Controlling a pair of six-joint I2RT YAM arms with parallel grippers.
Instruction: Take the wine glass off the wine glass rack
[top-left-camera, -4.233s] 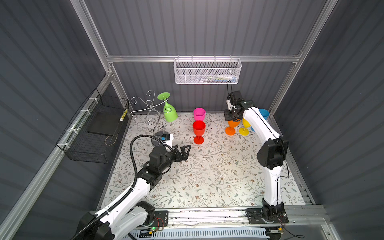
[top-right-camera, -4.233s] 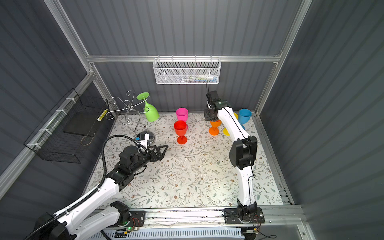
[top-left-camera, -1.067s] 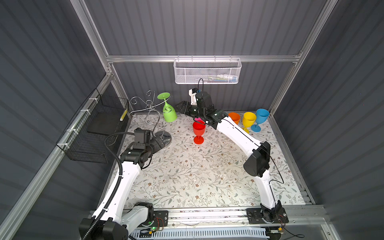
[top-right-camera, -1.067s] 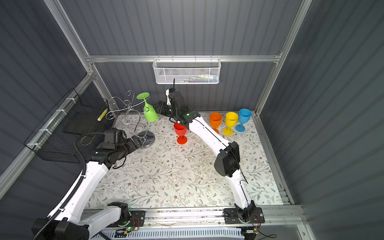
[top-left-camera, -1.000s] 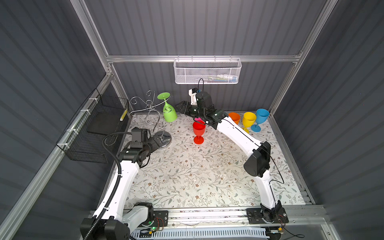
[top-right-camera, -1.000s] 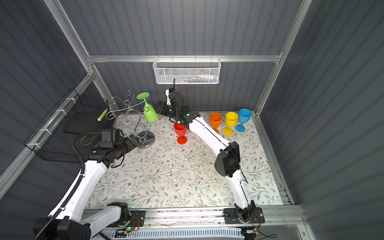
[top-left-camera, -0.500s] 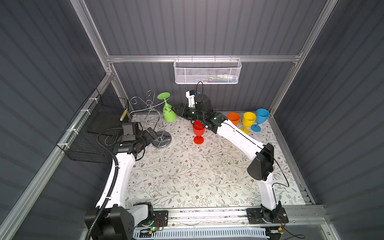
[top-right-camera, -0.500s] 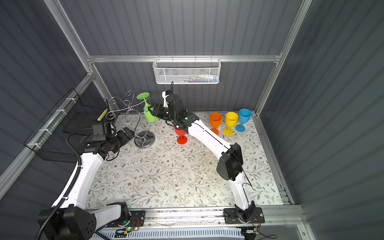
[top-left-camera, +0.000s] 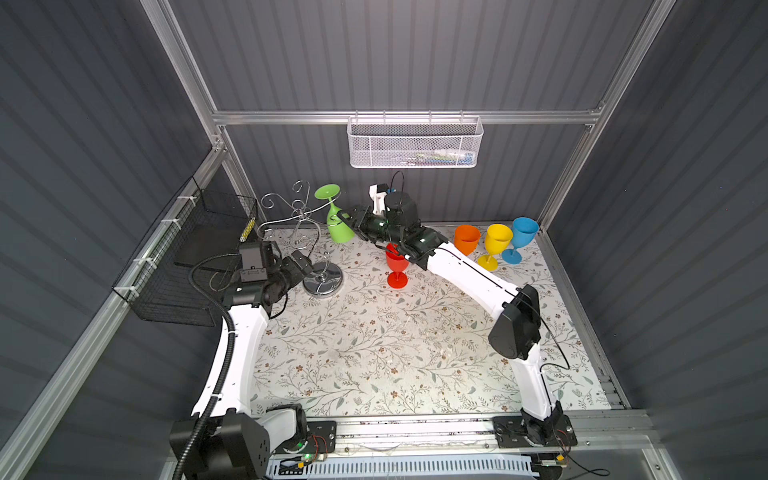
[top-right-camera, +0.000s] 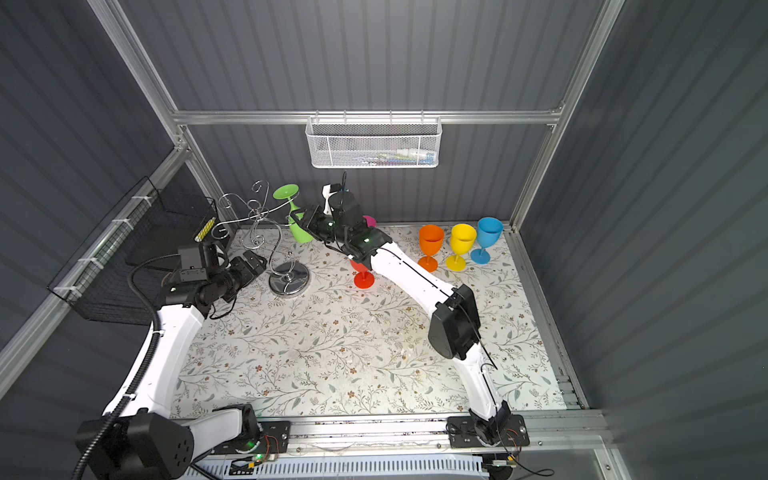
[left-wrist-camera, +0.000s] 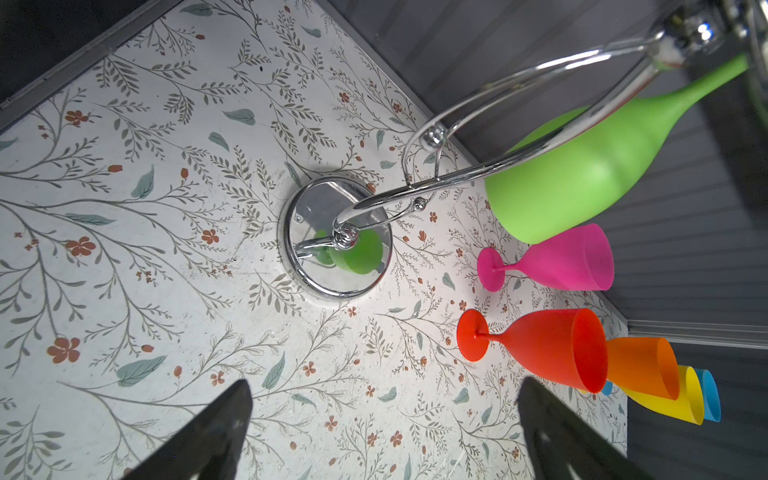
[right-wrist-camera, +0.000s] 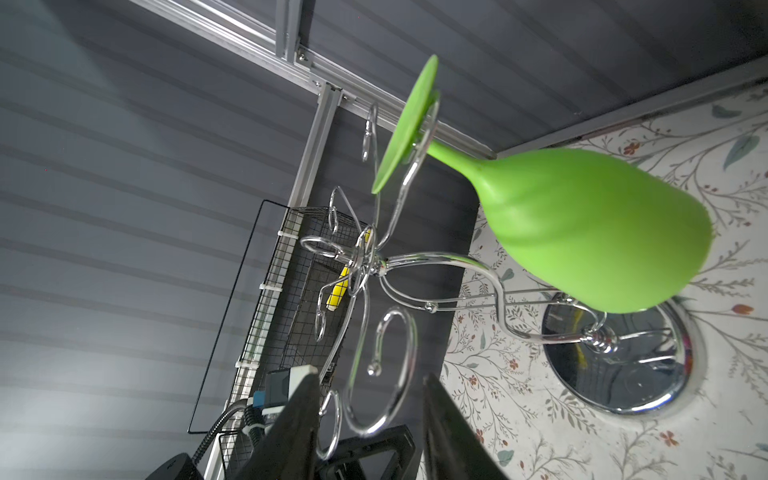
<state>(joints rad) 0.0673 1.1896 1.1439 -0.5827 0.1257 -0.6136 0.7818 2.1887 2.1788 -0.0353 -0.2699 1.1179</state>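
From where I stand, the white mesh basket (top-left-camera: 415, 145) at twelve o'clock holds small things that are unclear to me. The black wire basket (top-left-camera: 174, 286) at nine o'clock holds a yellow object (right-wrist-camera: 337, 294). The green wine glass (top-left-camera: 340, 228) hangs foot-up on the wine glass rack (top-left-camera: 326, 283), at ten o'clock on the bench (top-left-camera: 374, 353). The left tool (top-left-camera: 303, 262) is wide open and the right tool (right-wrist-camera: 370, 378) half open; both are empty.

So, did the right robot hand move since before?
Yes. The right gripper went left, from under the white basket's right end over to the green wine glass hanging on the rack.
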